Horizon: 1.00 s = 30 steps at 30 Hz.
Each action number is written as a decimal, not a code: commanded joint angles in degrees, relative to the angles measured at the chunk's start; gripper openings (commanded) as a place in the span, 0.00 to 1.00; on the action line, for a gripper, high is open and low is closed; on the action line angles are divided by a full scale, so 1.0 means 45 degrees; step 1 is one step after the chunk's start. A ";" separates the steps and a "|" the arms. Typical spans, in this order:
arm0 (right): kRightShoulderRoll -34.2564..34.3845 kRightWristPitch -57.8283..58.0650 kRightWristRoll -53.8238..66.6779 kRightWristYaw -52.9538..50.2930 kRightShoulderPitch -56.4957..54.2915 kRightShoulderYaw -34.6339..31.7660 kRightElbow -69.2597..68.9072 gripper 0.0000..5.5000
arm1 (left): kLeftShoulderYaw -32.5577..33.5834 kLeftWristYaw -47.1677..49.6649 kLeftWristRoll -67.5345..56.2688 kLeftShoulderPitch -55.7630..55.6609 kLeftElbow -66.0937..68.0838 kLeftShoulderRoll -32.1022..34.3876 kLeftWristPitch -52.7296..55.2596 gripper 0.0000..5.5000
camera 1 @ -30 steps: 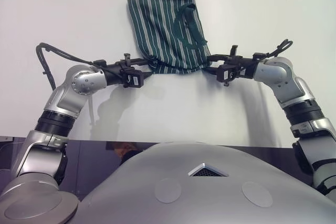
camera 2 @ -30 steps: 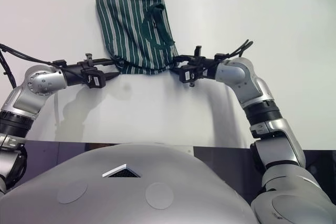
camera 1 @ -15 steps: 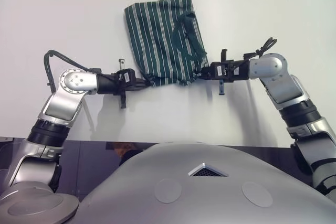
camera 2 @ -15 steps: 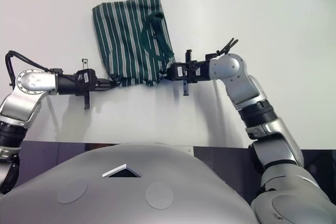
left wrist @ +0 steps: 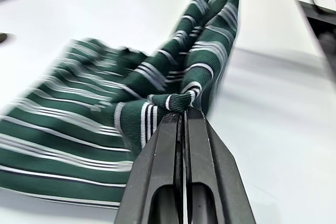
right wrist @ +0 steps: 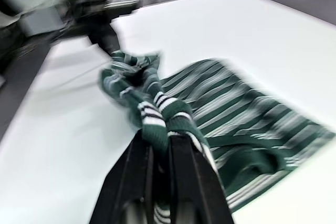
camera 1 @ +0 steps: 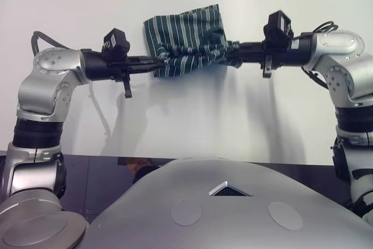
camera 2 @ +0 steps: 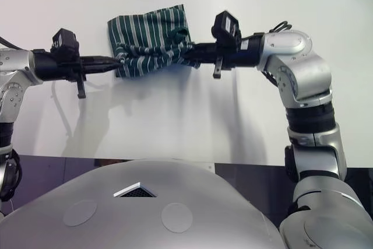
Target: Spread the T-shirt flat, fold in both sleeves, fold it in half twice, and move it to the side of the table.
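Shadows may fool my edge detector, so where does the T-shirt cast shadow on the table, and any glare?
Left eye view: soft grey shadow on the table just below the T-shirt's lifted near edge; no hard glare. Left wrist view: shadow beside the raised cloth the left gripper pinches. Right wrist view: fainter shade beside the twist the right gripper holds.

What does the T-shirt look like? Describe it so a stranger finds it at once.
Start at the white table. Toward its far middle, the left pincer and the right pincer face each other, each shut on the near edge of the T-shirt. It is the bunched dark green cloth with thin white stripes, standing out against the plain table.
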 commanded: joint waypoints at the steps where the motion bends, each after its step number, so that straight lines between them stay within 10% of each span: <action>1: 0.1465 -0.1459 -0.1471 -0.0946 -0.2491 0.0416 0.3932 0.02 | 0.0148 0.0922 0.0788 -0.1010 0.1204 -0.0563 -0.0320 0.00; 11: 0.4999 -0.7856 -0.6103 -0.4133 -0.6914 0.1760 1.4814 0.16 | -0.0177 0.4559 0.3945 -0.4157 0.6601 -0.2364 -0.1598 0.00; 22: 0.5792 -0.8248 -0.4526 -0.5289 -0.7428 -0.1733 1.5908 0.23 | 0.0473 0.7713 0.5532 -0.5180 0.9411 -0.4131 -0.4671 0.08; 30: 0.7879 -0.7441 -0.5100 -0.4388 -0.6117 -0.1132 1.6334 0.01 | 0.1788 1.0129 0.5815 -0.6284 1.0515 -0.4104 -0.6462 0.09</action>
